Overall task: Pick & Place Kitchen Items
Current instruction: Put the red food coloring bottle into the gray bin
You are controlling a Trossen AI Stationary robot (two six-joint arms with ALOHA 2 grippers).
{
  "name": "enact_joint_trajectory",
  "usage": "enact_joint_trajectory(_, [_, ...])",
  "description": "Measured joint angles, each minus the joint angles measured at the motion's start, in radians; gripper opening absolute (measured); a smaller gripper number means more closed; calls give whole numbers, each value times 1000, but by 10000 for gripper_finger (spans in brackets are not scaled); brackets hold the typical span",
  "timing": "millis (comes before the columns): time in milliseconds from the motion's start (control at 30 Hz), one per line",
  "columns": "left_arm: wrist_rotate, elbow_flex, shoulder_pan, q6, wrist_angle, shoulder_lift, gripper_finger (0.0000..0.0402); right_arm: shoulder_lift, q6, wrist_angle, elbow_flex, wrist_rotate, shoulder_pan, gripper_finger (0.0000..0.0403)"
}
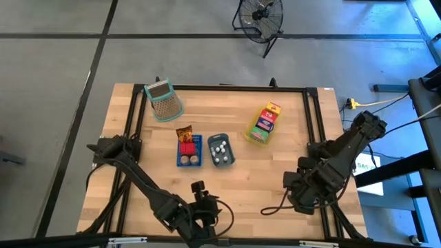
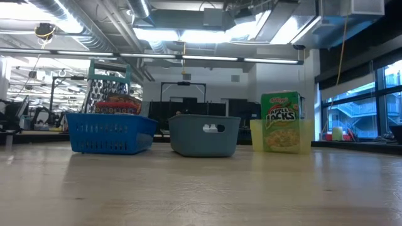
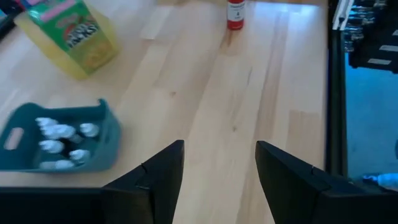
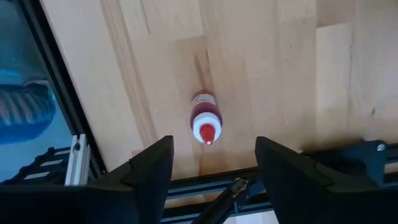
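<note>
left gripper (image 3: pixel 219 180): fingers apart, empty, over bare table (image 1: pixel 241 176) near grey-blue tray (image 1: pixel 221 151) | right gripper (image 4: pixel 211 171): fingers apart, empty, above upright red bottle (image 4: pixel 206 122) near table edge | white round pieces (image 3: pixel 61 138) in grey-blue tray | red carton (image 1: pixel 187 147) in blue tray (image 1: pixel 180 160) beside grey-blue tray | cereal cartons (image 1: pixel 264 122) in yellow tray (image 1: pixel 254 137) on its other side

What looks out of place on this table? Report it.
One small red bottle stands alone on bare wood near the edge of the table, below the open right gripper, outside every tray. Apart from the box grater, also on bare wood, the other items sit in the blue tray, grey-blue tray and yellow tray. Nothing looks spilled.
</note>
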State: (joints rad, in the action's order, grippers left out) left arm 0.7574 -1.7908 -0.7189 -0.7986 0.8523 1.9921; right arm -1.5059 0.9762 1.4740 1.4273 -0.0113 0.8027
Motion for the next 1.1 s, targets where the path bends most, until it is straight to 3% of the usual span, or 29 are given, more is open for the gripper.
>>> enact_joint_trajectory(333, [-50, 0, 40, 147, -301, 59, 194, 0, 124, -55, 0, 15, 79, 228])
enact_joint_trajectory(567, [-44, 0, 48, 218, -438, 58, 193, 0, 434, -60, 0, -45, 151, 228])
enact_joint_trajectory(767, [-50, 0, 47, 223, -435, 58, 193, 0, 735, -47, 0, -68, 164, 228])
enact_joint_trajectory(900, [-222, 0, 44, 222, -397, 57, 195, 0, 877, -40, 0, -37, 162, 228])
enact_joint_trajectory(967, [-300, 0, 39, 235, -364, 55, 195, 0, 902, -41, 0, 14, 155, 228])
enact_joint_trajectory(1100, [-296, 0, 31, 309, -328, 34, 196, 1, 917, -53, 0, 45, 153, 228])
